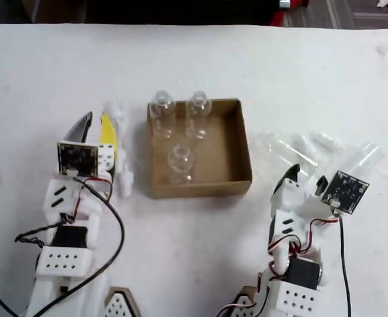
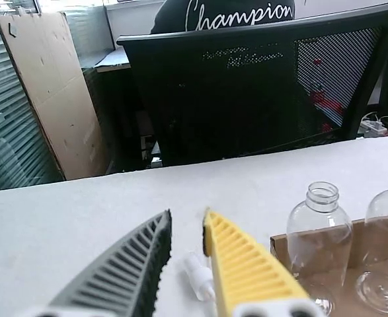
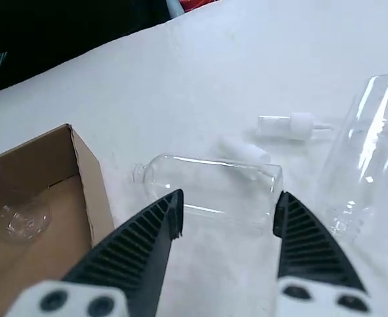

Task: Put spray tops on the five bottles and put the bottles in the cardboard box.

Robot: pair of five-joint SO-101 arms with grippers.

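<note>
Three clear uncapped bottles (image 1: 180, 160) stand upright in the open cardboard box (image 1: 200, 187); two lying bottles (image 3: 210, 185) rest on the table to its right; white spray tops (image 1: 124, 175) lie at its left

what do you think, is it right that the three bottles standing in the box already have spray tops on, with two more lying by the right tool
No: the three bottles standing in the box have bare, open necks with no spray tops on, as the high view shows. Two more bottles do lie on the table by the right tool.
</note>
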